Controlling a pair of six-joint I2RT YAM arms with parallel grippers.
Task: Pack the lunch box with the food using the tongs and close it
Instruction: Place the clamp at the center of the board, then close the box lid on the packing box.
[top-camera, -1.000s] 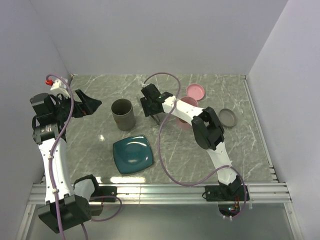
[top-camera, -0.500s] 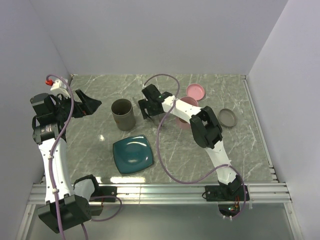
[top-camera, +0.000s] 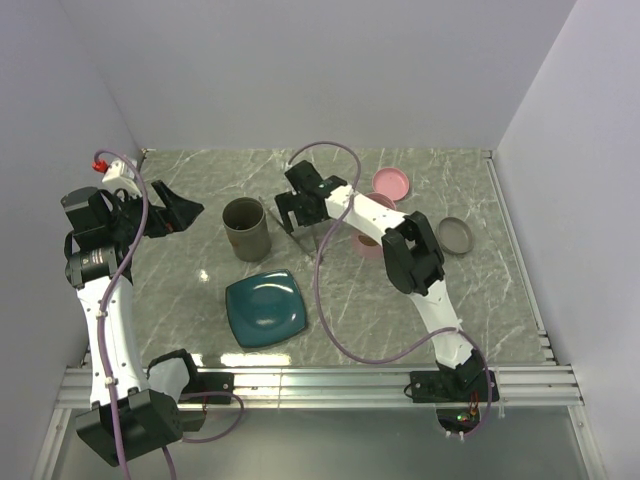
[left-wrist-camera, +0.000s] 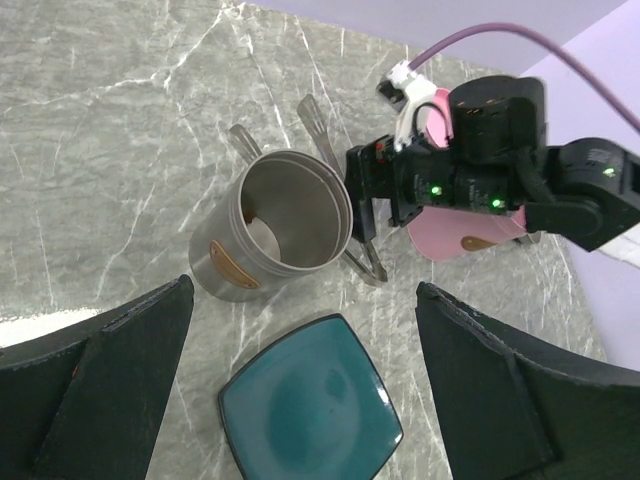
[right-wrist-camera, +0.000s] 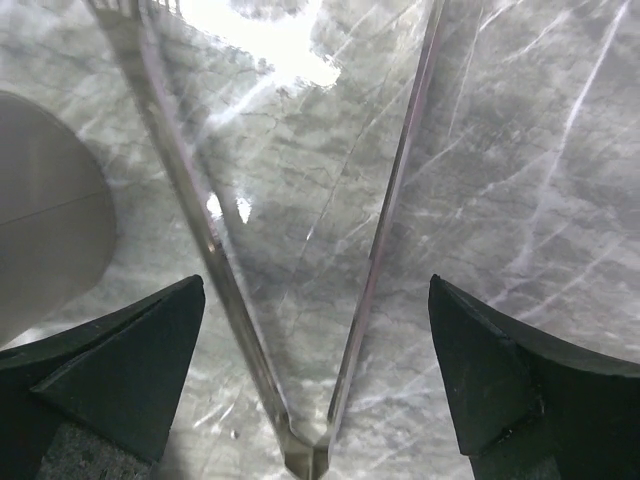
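Finding one: the tongs (right-wrist-camera: 205, 235) lie flat on the marble desk (top-camera: 490, 300), their two thin arms spread in a V. In the right wrist view the joined end is nearest the camera and the arms run away from it. In the left wrist view the tongs (left-wrist-camera: 317, 125) pass behind a metal cup (left-wrist-camera: 275, 225), with both spoon-shaped tips showing past its rim. The tongs are just beside that cup. I cannot tell whether they touch it.

Finding two: the right gripper (right-wrist-camera: 312, 300) sits low over the joined end of the tongs. Its fingers are spread wide, one on each side of the V and clear of both arms. It is pinching nothing. From above, the right gripper (top-camera: 295, 213) is to the right of the cup (top-camera: 245, 228).

Finding three: the left gripper (left-wrist-camera: 303, 290) is also spread wide and holds nothing. It is raised at the left side of the desk, well apart from the tongs, and is aimed toward the cup. From above I place the left gripper (top-camera: 178, 212) to the left of the cup.

Finding four: a brown label is on the side of a pink cup (left-wrist-camera: 445, 240), which is partly hidden by the right arm.

Surroundings: a teal plate (top-camera: 265, 308) lies in front of the cup. A pink lid (top-camera: 390, 182) and a grey lid (top-camera: 455, 235) lie toward the far right.
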